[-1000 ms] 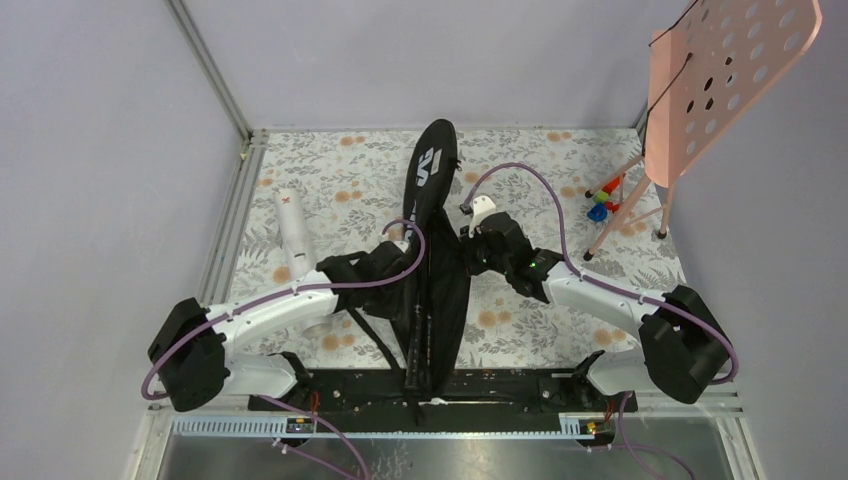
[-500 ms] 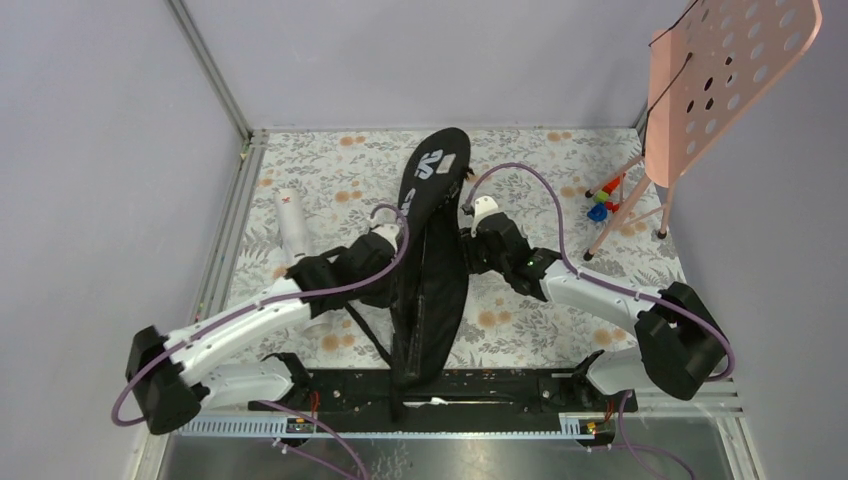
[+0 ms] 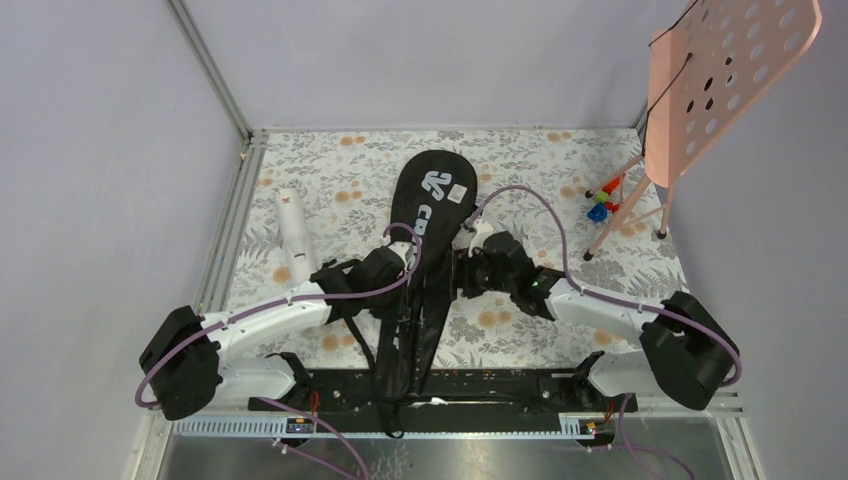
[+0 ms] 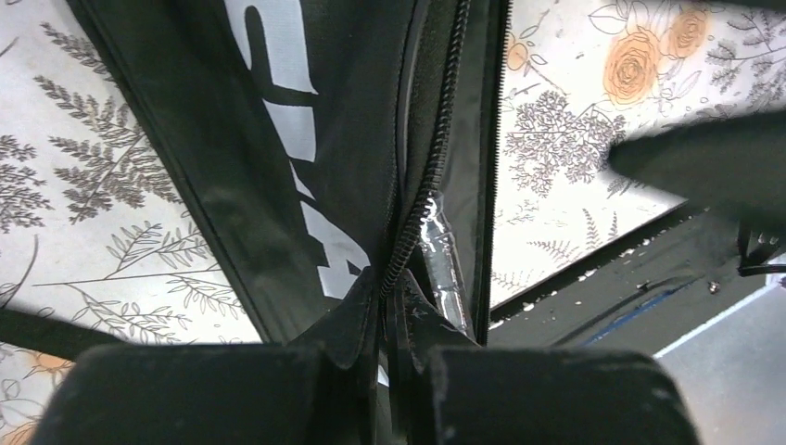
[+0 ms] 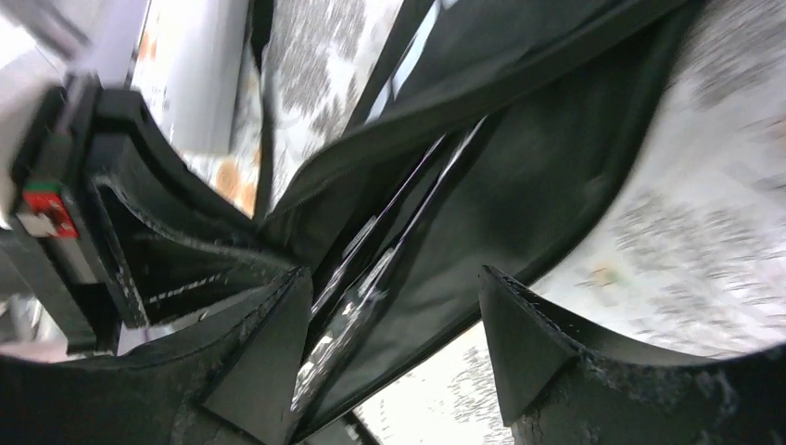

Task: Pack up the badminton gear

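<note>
Bag: your black bag (image 3: pixel 425 262) lies flat along the middle of the table (image 3: pixel 520 160), round head end far, narrow end toward the arm bases, between your two arms.
Left gripper: your left gripper (image 4: pixel 394 320) is pinched tight on the bag's zipper edge (image 4: pixel 419 199); that grip looks meant to hold the opening steady.
Right gripper: your right gripper (image 5: pixel 394 311) has its fingers (image 5: pixel 278 334) spread wide with the bag's edge between them, gripping nothing; it sits just right of the bag's middle.
Rackets: thin dark shafts (image 5: pixel 380 241) show inside the open seam, so I judge the rackets are in the bag; their heads are hidden.
Tube: the white tube (image 3: pixel 294 232) lies on the table left of the bag, well apart from it, not yet packed.
Shuttlecocks: none can be made out.
Next: you probably need the right gripper to find the zipper pull; the pull is not visible.
Risk: the slack fabric may bunch as you zip.
</note>
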`<state>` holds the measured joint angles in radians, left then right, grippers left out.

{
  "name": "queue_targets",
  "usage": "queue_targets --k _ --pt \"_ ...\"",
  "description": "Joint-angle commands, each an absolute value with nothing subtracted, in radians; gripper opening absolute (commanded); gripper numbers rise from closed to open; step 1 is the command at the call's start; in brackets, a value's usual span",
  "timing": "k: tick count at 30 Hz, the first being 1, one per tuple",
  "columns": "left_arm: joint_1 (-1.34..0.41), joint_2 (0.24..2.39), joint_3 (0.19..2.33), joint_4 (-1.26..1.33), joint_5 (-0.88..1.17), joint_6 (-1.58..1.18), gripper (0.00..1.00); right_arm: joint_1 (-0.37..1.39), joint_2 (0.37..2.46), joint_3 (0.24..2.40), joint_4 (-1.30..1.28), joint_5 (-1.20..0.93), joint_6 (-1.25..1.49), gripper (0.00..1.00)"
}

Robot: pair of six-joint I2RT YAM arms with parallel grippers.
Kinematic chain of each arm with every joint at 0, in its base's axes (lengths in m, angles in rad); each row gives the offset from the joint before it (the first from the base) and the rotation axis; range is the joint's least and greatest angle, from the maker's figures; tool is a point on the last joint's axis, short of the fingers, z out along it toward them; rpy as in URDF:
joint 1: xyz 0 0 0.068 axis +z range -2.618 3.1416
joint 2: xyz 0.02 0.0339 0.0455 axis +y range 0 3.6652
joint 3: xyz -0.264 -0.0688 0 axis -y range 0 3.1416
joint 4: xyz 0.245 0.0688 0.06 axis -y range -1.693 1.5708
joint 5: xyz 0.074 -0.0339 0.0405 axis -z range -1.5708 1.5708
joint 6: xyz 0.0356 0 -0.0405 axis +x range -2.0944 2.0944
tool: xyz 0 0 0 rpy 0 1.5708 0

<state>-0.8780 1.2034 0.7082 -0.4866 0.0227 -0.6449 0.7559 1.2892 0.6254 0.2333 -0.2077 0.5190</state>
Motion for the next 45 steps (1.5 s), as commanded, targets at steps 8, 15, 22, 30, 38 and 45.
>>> queue_targets --k 8,15,22,30,38,45 --pt "-0.876 1.175 0.704 -0.391 0.130 -0.660 0.00 0.912 1.573 0.653 0.417 -0.331 0.721 0.62" --pt "-0.877 1.144 0.725 -0.419 0.163 -0.627 0.00 0.919 1.665 0.685 0.471 -0.290 0.753 0.23" --pt "-0.876 1.164 0.767 -0.406 0.317 -0.587 0.00 0.919 1.684 0.755 0.612 -0.203 0.818 0.03" --pt "-0.875 1.147 0.759 -0.372 0.361 -0.597 0.00 0.907 1.677 0.821 0.588 -0.170 0.794 0.03" --pt "-0.849 1.160 0.759 -0.313 0.132 -0.669 0.00 0.904 1.515 0.722 0.293 -0.014 0.624 0.54" --pt "-0.845 1.173 0.744 -0.270 0.127 -0.671 0.00 0.846 1.302 0.643 0.034 0.339 0.530 0.93"
